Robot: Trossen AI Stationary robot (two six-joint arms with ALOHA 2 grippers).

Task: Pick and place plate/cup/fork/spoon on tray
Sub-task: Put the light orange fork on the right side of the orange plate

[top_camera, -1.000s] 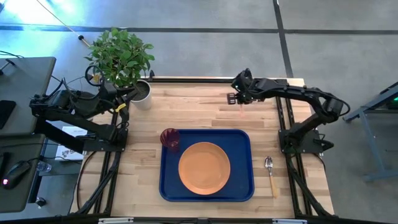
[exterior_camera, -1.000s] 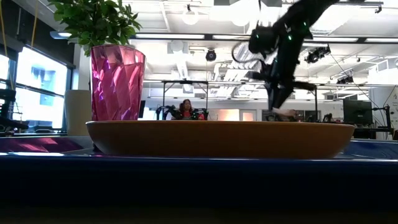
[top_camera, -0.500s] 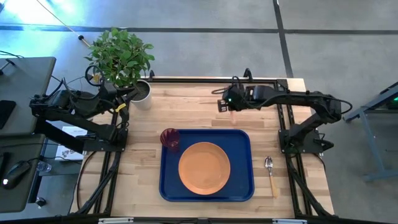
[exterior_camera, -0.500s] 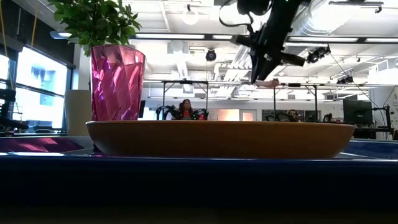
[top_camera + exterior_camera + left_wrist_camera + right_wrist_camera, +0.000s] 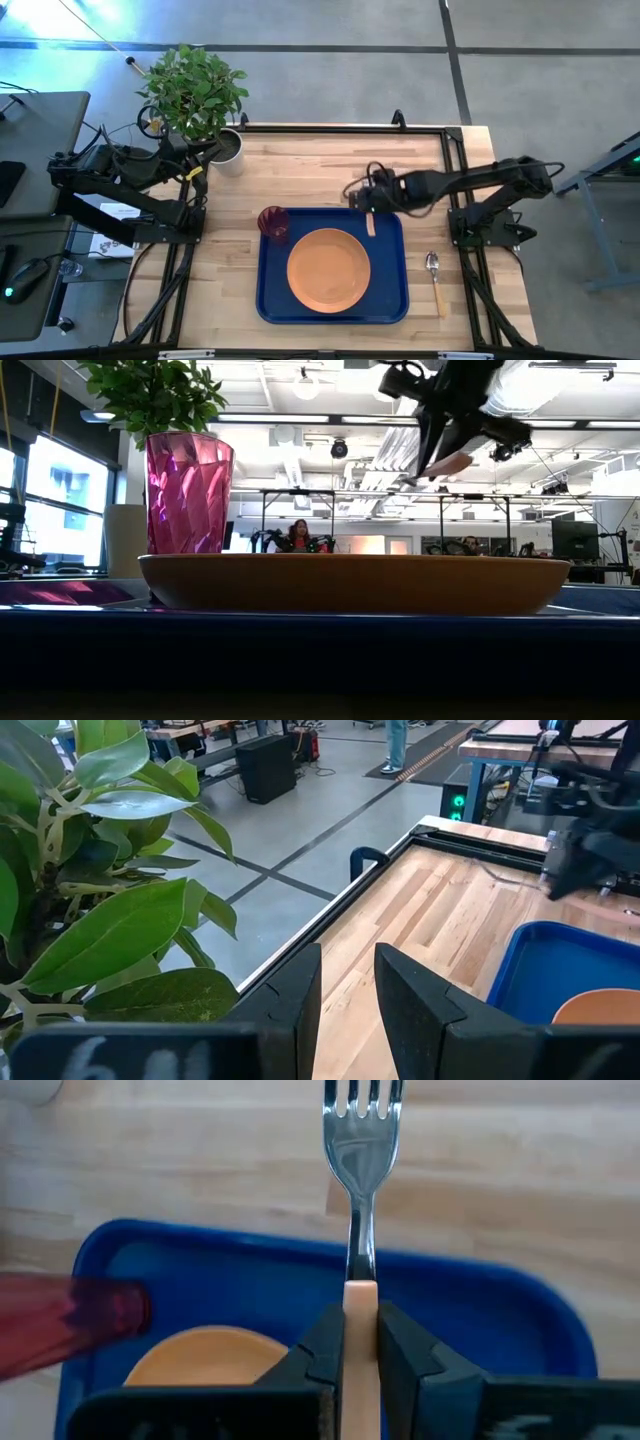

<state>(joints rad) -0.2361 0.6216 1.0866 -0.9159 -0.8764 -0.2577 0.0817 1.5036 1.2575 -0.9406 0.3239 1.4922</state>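
The blue tray (image 5: 390, 300) lies in the middle of the table. The orange plate (image 5: 328, 270) lies on it, and the dark red cup (image 5: 273, 223) stands upright at its far left corner. My right gripper (image 5: 366, 203) is shut on the fork (image 5: 361, 1140) above the tray's far right part. The spoon (image 5: 434, 275) lies on the wood to the right of the tray, bowl toward the far edge. My left gripper (image 5: 196, 160) is open and empty at the table's far left, beside the plant. My right gripper pinches the fork's orange-tan handle (image 5: 360, 1302) between its two fingers. The silver tines (image 5: 362, 1098) stick out past the fingertips, and the fingers lie across the fork. The handle's free end (image 5: 371, 224) shows over the tray. The fork is tilted and lifted clear.
A potted plant (image 5: 195, 90) in a white pot (image 5: 230, 150) stands at the table's far left corner. Bare wood lies on the far side of the tray and to its right around the spoon. Black frame rails run along the table's sides.
My right gripper has carried the fork up from the table's far right part, then toward the near edge and a little left. It now hangs over the tray's far right part. It has turned on the way, and the fork stays clear of the table.
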